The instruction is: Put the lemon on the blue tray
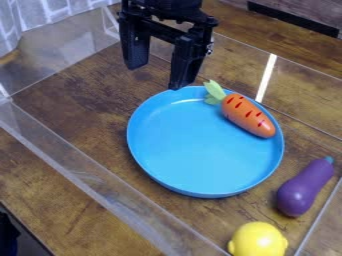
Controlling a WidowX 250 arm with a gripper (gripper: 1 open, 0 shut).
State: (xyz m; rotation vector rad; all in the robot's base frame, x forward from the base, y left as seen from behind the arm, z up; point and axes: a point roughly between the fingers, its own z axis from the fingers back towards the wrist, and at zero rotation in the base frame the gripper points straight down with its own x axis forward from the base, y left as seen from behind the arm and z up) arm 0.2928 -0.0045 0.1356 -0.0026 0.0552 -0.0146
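Note:
The lemon point(257, 240) is small, bright yellow and glossy, lying on the wooden table at the bottom right, just outside the blue tray. The blue tray point(174, 150) is a large round plate with a shallow rim in the middle of the view. An orange carrot point(247, 115) with a green top lies on the tray's far right rim. My black gripper point(160, 66) hangs above the tray's far left edge, pointing down, open with nothing between its fingers point(183, 70). It is far from the lemon.
A purple eggplant point(306, 187) lies on the table to the right of the tray, just above the lemon. Clear plastic walls point(54, 60) enclose the wooden table on the left, front and back.

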